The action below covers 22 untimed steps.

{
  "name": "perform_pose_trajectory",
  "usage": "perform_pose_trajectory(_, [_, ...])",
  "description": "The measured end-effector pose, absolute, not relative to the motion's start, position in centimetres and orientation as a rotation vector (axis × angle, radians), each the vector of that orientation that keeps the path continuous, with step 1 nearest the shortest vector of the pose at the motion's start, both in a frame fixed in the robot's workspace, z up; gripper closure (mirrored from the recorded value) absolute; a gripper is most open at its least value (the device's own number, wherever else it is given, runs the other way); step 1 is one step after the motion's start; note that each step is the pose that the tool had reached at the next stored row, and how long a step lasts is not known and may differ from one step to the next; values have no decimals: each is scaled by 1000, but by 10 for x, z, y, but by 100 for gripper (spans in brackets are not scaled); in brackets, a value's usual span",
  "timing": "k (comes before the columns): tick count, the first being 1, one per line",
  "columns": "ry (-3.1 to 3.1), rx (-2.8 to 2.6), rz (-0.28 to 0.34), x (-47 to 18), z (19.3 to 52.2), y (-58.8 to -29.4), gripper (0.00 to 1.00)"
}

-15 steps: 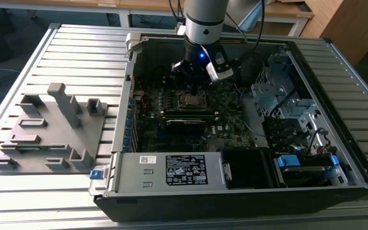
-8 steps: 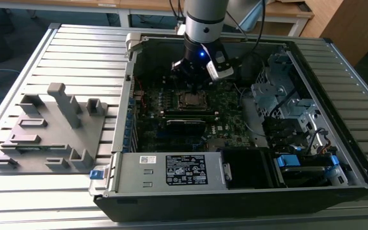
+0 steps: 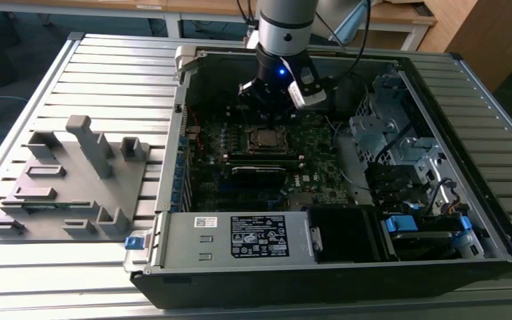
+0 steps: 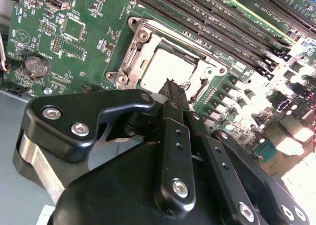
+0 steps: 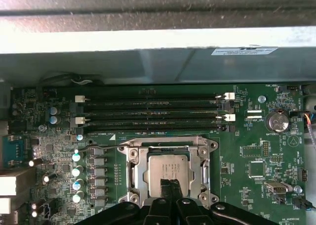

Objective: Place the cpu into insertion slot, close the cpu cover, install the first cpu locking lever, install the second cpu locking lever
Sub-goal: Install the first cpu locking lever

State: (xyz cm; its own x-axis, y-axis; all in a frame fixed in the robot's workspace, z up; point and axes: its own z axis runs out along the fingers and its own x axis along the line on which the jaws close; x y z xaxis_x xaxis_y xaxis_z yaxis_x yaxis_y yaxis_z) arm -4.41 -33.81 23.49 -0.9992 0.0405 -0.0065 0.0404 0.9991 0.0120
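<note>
End effector point(image 5: 171, 184) low over cpu cover point(image 5: 139, 171) edge

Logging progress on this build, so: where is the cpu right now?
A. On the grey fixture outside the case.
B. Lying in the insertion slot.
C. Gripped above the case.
B: in the first wrist view the cpu lies flat inside the metal rim of the insertion slot, with the shut gripper at its edge.

In the first wrist view the gripper point(image 5: 170, 184), cut off by the picture's edge, hides one edge of the cpu point(image 5: 168, 166) and part of the cpu cover point(image 5: 136, 158) beside it — whether that cover around the cpu is latched cannot be told.
</note>
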Motion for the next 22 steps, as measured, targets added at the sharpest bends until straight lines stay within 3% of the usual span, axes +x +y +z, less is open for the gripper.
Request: perform_pose_trajectory(22, [3134,64,19,-44,249,-338,90])
